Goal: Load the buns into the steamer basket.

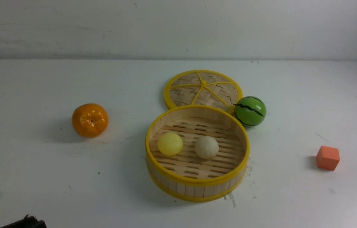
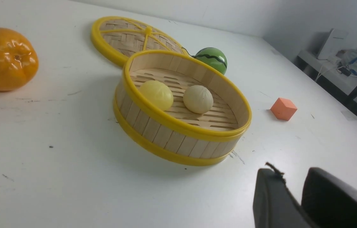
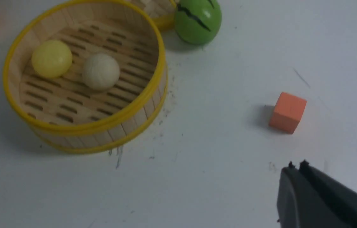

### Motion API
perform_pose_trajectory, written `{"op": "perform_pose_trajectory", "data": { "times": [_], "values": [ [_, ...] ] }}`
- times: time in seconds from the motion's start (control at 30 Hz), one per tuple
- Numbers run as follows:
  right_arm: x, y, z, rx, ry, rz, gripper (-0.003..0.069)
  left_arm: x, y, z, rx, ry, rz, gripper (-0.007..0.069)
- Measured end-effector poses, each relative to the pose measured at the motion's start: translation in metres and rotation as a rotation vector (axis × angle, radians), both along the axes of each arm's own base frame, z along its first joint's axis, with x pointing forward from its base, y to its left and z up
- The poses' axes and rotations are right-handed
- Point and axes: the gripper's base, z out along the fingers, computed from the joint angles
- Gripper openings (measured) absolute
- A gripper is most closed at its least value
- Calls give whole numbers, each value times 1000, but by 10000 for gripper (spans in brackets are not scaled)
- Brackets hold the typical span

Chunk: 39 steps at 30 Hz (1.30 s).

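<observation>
Basket (image 1: 197, 183) holds both: yellow bun (image 1: 170, 144) on the robot's left and cream bun (image 1: 206, 147) just beside it, a small gap between them. They rest on the slatted floor, and neither touches the wall. On that showing the task looks done.

Both look light, smooth and matte, perhaps slightly soft, and round enough to roll at a nudge. A mild pinch from above, across the widest part, should suit either. The wall seems to leave room for it.

The left tool (image 2: 292, 173) is over bare bench (image 1: 39, 177), apart from the basket, its jaws a little spread and holding nothing. The right tool (image 3: 297, 167) is pressed together and empty, not far from the orange cube (image 3: 287, 112).
</observation>
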Motion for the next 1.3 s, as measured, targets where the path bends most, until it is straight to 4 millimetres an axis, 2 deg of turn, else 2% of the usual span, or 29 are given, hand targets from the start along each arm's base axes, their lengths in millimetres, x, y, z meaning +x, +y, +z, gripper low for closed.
{"op": "perform_pose_trajectory", "data": {
  "times": [0.03,0.07,0.1,0.13,0.17,0.2,0.23,0.27,0.37,0.47,1.3],
  "values": [
    [-4,-3,-13,6,-18,-20,-10,0,0,0,0,0,0,150],
    [-7,-4,-12,15,-57,-24,-10,0,0,0,0,0,0,150],
    [-17,-11,-40,29,-125,-65,-10,0,0,0,0,0,0,153],
    [-24,-13,-51,39,-180,-81,-10,0,0,0,0,0,0,154],
    [-29,-16,-73,39,-192,-104,-10,0,0,0,0,0,0,155],
    [-30,-17,-77,39,-196,-108,-10,0,0,0,0,0,0,155],
    [-39,-20,-103,43,-236,-135,-10,0,0,0,0,0,0,155],
    [-42,-21,-120,40,-227,-147,-10,0,0,0,0,0,0,155],
    [-53,-24,-155,36,-232,-181,-9,0,0,0,0,0,0,155],
    [-59,-25,-163,22,-215,-193,-6,0,0,0,0,0,0,157],
    [-61,-25,-163,39,-205,-195,19,0,0,0,-1,0,0,183]
  ]
}}
